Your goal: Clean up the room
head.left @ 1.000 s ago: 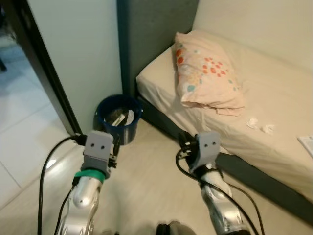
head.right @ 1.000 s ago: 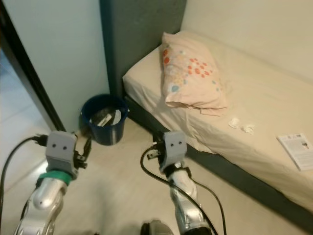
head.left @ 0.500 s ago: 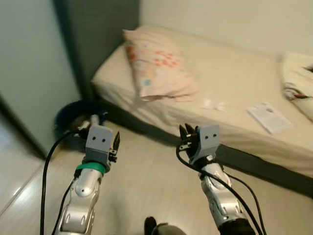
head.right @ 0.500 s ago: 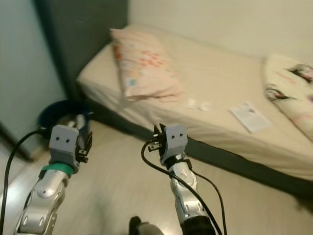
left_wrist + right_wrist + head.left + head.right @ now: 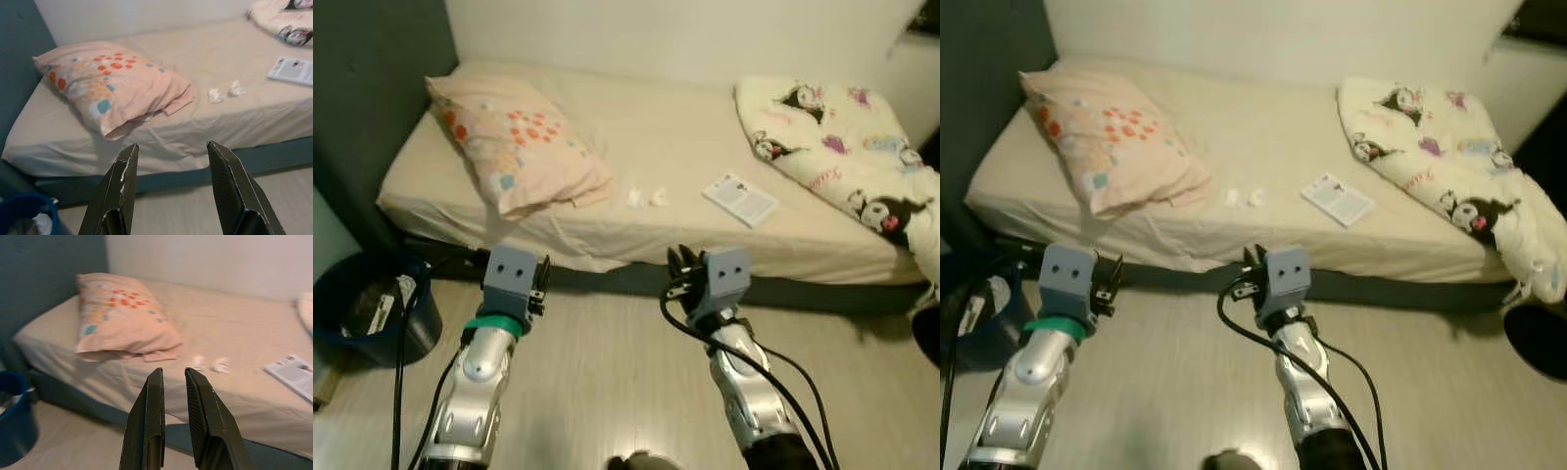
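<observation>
Left gripper (image 5: 171,188): hovering over the floor, fingers spread wide, gripping nothing, forearm raised toward the bed (image 5: 636,157).
Right gripper (image 5: 171,423): fingers nearly closed, empty, pointing forward.
Crumpled tissues (image 5: 644,197): lying on the mattress beyond both grippers, beside the pillow (image 5: 514,147).
Booklet (image 5: 740,199): lying ahead of the right gripper.
Blue bin (image 5: 372,308): standing outward of the left gripper.

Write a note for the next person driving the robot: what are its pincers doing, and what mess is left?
Left pincer: open, holding nothing, raised in front of the bed.
Right pincer: nearly closed, holding nothing, also facing the bed.
On the bed: two crumpled white paper bits beside the pillow, a leaflet, and a bunched cartoon blanket.
Blue bin: on the floor at the robot's left, already holding some rubbish.
Done: nothing picked up yet.
Left: probably bin the paper bits, then tidy the leaflet and blanket.
</observation>
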Robot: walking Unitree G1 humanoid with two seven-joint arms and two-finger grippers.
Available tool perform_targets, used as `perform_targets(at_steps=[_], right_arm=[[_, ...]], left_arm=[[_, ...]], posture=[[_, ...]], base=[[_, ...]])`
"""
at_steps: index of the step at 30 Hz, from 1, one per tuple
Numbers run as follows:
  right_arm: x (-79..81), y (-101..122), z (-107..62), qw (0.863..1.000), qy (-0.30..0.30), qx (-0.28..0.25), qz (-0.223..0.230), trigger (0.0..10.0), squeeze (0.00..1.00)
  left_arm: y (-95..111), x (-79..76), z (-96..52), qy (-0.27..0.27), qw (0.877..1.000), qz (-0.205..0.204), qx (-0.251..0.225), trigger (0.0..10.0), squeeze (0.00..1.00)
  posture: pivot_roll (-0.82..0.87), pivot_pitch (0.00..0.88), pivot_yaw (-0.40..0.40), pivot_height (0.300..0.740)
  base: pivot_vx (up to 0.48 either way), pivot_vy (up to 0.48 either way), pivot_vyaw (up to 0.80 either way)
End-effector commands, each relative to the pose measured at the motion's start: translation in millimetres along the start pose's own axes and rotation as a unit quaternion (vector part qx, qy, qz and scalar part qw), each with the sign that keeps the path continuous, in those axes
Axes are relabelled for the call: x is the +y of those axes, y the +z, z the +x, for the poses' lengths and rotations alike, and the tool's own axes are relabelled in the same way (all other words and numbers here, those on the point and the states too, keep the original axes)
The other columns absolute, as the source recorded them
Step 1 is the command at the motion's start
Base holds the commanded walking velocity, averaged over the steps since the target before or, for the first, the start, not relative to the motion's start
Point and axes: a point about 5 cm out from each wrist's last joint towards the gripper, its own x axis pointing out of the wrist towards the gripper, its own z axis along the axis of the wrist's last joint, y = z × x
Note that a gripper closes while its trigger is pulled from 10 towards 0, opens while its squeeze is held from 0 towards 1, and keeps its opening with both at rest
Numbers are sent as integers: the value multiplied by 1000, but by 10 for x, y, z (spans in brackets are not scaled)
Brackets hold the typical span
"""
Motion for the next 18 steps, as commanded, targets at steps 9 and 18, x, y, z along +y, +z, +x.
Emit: perform_targets(at_steps=[9,18], right_arm=[[-70,-5,5,1000,-8,-2,-5,10000,0],[-69,-12,-5,1000,-10,-3,-4,10000,0]], left_arm=[[14,-74,44,-8,1000,-7,-11,10000,0],[31,-94,66,-10,1000,-8,-16,10000,0]], posture=[[-16,0,-32,708],[-20,0,-27,708]], base=[[0,0,-800],[0,0,-800]])
